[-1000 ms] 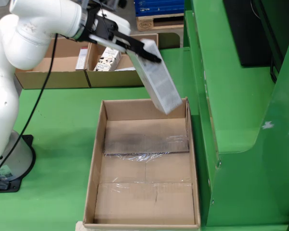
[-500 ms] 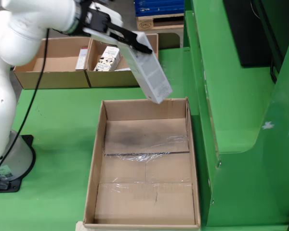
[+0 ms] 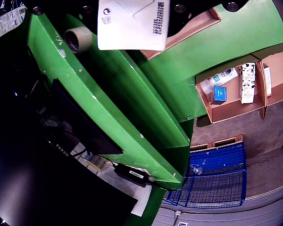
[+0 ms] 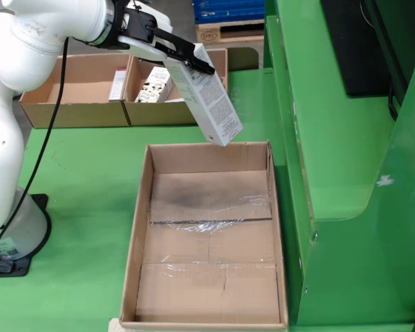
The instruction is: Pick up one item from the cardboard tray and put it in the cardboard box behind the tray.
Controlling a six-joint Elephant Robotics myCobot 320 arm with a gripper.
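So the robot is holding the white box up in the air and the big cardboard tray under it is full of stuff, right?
Not quite. The pincer does hold the white box up in the air, but the big cardboard tray below it has no items in it: only its bare floor with some clear plastic film shows. The view from the side shows this.

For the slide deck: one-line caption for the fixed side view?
End effector holds white carton tilted above the tray.
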